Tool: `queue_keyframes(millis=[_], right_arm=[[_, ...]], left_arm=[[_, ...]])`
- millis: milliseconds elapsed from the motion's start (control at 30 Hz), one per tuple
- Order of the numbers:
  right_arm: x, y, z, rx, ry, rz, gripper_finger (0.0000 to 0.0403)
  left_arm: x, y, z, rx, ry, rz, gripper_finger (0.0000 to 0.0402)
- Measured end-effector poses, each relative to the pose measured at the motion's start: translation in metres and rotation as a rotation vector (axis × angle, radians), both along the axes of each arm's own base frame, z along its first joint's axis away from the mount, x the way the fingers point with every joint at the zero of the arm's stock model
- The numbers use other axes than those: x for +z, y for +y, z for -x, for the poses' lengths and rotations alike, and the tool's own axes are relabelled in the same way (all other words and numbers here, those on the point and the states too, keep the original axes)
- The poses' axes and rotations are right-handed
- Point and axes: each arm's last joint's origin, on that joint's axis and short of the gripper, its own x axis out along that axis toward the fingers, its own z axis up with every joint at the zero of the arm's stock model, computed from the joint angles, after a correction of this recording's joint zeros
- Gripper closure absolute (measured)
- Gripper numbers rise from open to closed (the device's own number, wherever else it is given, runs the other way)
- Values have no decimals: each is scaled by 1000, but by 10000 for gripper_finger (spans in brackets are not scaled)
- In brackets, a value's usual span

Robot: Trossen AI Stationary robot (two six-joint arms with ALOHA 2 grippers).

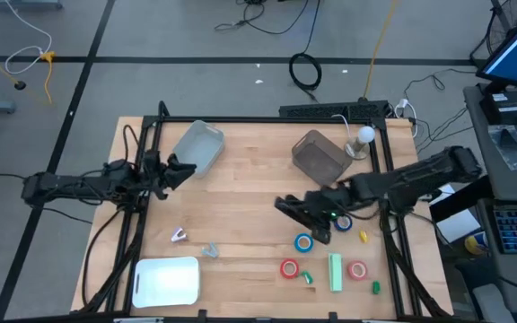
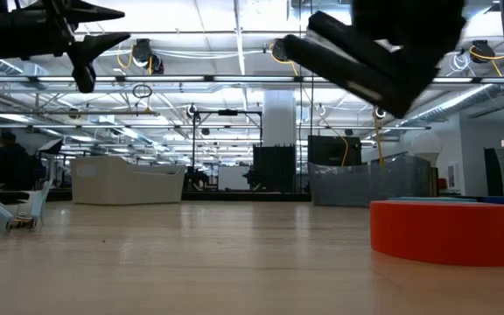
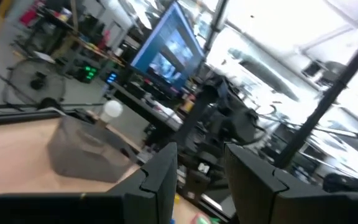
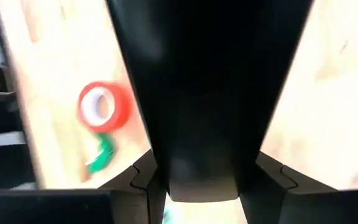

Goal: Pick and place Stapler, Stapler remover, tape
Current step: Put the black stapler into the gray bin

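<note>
Long black object being carried by the right arm over the near right part of the table.

Right gripper [image 1: 296, 208] is seen well above the wood, just beside a blue tape roll [image 1: 304, 242], with a second blue roll [image 1: 343, 222] partly hidden under the arm; two red rolls [image 1: 289, 268] [image 1: 356, 269] lie nearer the table's front edge, either side of a pale green bar [image 1: 335, 272]. Its jaws are partly open, with the black object between them. For a clean carry, the fingers should be kept closed on the object without the neighbouring pieces being nudged. Left gripper [image 1: 178, 170] is moving by the clear bin [image 1: 200, 146], its jaws parted with a gap and nothing between them.
</note>
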Motion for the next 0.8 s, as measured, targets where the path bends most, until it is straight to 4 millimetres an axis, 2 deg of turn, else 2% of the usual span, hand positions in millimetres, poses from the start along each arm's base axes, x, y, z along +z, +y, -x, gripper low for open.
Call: queue_keyframes(millis=[200, 433, 533, 800], right_arm=[[8, -28, -41, 95, 43, 199, 260], [24, -56, -78, 159, -11, 330, 260], [29, -63, -86, 175, -27, 347, 260], [32, -69, -88, 185, -56, 362, 260]], left_arm=[[-2, -1, -15, -65, 23, -44, 266], [16, -2, -37, -73, 80, -193, 266], [27, -3, -47, -65, 126, -270, 266], [62, -2, -79, -58, 279, -437, 266]])
